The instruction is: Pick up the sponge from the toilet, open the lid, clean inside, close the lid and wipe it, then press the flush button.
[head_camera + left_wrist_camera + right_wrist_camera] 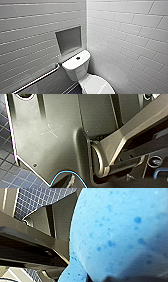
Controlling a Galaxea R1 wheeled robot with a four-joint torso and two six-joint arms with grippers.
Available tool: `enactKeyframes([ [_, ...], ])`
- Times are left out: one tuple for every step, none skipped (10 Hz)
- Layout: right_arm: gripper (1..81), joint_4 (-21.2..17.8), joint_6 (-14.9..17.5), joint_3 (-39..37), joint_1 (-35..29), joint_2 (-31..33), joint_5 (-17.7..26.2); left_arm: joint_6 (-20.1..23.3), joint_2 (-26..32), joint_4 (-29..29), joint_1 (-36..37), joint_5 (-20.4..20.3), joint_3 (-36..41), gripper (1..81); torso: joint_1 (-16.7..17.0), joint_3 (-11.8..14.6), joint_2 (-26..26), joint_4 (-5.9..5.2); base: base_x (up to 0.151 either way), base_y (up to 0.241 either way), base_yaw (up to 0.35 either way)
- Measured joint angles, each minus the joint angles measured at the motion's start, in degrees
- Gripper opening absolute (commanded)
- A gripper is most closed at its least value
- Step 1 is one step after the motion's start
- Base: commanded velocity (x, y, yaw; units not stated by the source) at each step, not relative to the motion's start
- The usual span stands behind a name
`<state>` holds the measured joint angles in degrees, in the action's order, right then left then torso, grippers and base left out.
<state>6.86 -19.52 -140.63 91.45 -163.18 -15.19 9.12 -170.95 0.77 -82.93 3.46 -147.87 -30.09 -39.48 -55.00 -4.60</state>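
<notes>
Ahead, the toilet (80,72) sits in the tiled corner, lid (97,86) down. Beside the left wrist lie dark floor tiles (15,176) — its grip cannot be told. The right fingers (135,279) hold the sponge (120,230) — close against the camera.

Two walls are seen meeting in a corner, the left wall (25,37) and the right wall (130,37), both covered in white oblong tiles laid in rows with thin grey joints. A square grey niche (68,40) is set into the left wall, near the corner. Lower on the same wall a metal grab bar (37,79) is mounted at a slant. A floor (15,176) of small dark blue square tiles is shown.
</notes>
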Motion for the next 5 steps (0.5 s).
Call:
enactKeyframes([
  [1.0,0.3,0.0,-0.7,0.4,-0.2,0.1,0.0,0.2,0.0,-0.4,0.1,-0.2,81.1,1.3,2.1,1.9,0.00,0.000,0.000,0.000],
  [1.0,0.4,0.0,-1.4,0.6,-0.4,0.1,0.0,0.5,0.0,-0.3,0.1,-0.4,81.1,2.1,3.0,3.1,0.00,0.000,0.000,0.000],
  [1.0,1.0,0.5,-2.3,0.7,-0.8,0.9,0.0,0.5,0.0,-0.3,0.1,-0.4,81.1,3.2,3.5,4.7,0.00,0.000,0.000,0.000],
  [1.0,1.4,0.9,-3.3,0.6,-1.5,1.8,0.0,0.4,0.0,-0.3,0.1,-0.4,81.1,4.4,3.9,6.6,0.00,0.000,0.000,0.000],
  [1.0,1.8,1.1,-5.0,0.4,-2.5,2.2,0.0,0.5,0.0,-0.1,0.0,-0.4,81.1,5.7,4.0,8.7,0.00,0.000,0.000,0.000],
])
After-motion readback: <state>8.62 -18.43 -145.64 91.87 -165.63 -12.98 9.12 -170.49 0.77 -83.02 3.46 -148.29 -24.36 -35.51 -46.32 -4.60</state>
